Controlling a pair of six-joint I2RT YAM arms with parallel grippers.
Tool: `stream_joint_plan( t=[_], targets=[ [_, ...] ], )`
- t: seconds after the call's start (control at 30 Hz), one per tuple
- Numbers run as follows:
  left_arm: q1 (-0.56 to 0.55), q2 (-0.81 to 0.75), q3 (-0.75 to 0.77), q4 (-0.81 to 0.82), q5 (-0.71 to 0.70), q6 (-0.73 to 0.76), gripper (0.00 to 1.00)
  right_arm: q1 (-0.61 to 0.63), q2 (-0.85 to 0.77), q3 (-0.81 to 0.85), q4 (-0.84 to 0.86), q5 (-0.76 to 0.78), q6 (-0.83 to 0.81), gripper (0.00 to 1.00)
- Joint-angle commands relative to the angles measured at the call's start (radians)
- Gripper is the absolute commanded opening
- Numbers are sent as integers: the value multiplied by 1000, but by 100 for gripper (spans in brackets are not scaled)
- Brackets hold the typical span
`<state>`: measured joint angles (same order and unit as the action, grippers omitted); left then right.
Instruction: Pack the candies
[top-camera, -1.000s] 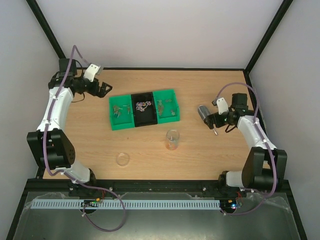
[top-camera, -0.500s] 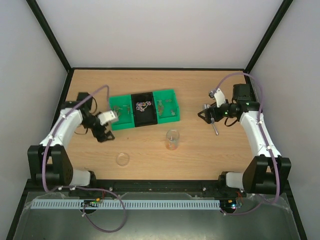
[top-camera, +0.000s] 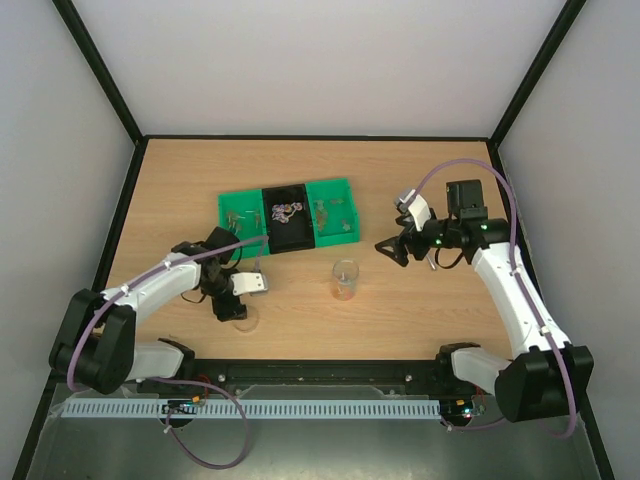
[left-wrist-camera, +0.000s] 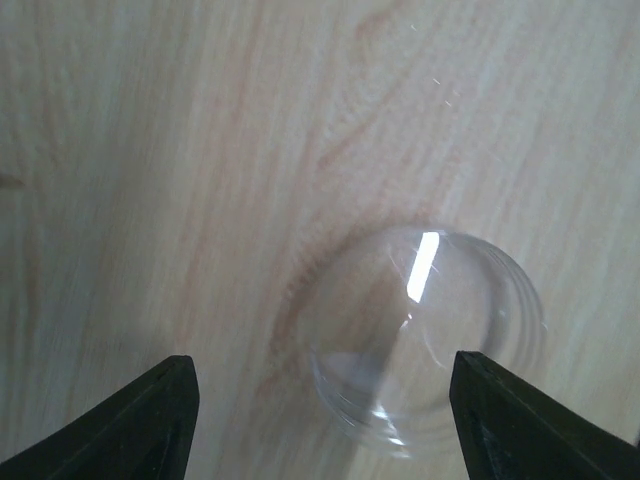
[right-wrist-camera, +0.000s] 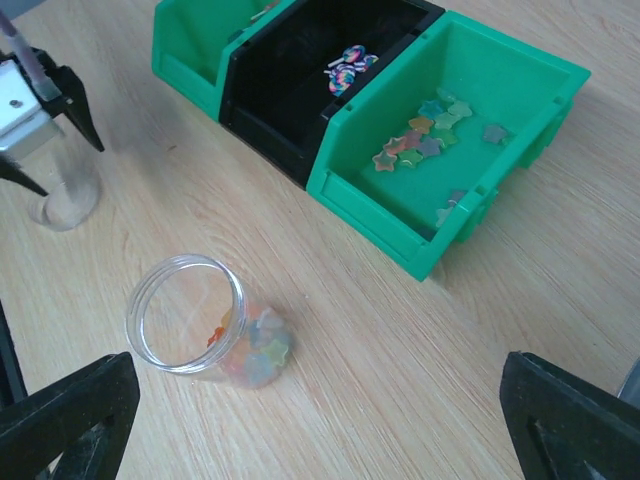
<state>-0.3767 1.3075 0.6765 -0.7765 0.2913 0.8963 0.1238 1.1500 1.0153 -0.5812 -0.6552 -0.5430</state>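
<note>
Coloured candies (right-wrist-camera: 255, 345) lie in the bottom of a clear open jar (top-camera: 344, 280) standing on the table. More star-shaped candies (right-wrist-camera: 425, 135) sit in the right green bin, and some striped ones (right-wrist-camera: 345, 62) in the black middle bin. My left gripper (left-wrist-camera: 325, 425) is open and points down over a clear round lid (left-wrist-camera: 425, 335), which lies flat between its fingers, closer to the right one. In the top view, this gripper (top-camera: 235, 300) is at the lid (top-camera: 245, 318). My right gripper (right-wrist-camera: 320, 430) is open and empty, right of the jar (right-wrist-camera: 185, 312).
The green tray (top-camera: 335, 188) with three bins stands behind the jar. A thin grey metal piece (top-camera: 430, 260) shows under my right forearm. Black frame posts and white walls enclose the table on three sides.
My left arm swung from the far left corner forward and down over the lid, its jaws narrowing slightly. My right arm moved left, away from the metal scoop and closer to the jar.
</note>
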Motion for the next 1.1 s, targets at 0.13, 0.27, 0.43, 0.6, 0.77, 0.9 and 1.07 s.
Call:
stream_joint_plan(
  t=[0.13,0.27,0.43,0.6,0.77,0.9,1.07],
  targets=[
    [-38,32,-44,179,-53,-96,61,13,-63,-20,-101,-48,-116,89],
    [-44,47,-57,190,-75,-72,48,20,-86,-34,-108,-51,-163,81],
    [-44,64,-54,172,-66,-60,29,38,-96,-32,-108,-59,-197,76],
    [-42,115,76,-21,64,-38,6,100,-94,-14,-73,-61,-216,73],
    [-41,193,281,-254,229,11,2,213,-62,36,-28,-49,-261,69],
    [-39,302,470,-470,349,76,2,334,-9,98,8,-13,-342,67],
    [-34,365,595,-524,465,18,2,499,64,107,106,66,-475,64]
  ],
)
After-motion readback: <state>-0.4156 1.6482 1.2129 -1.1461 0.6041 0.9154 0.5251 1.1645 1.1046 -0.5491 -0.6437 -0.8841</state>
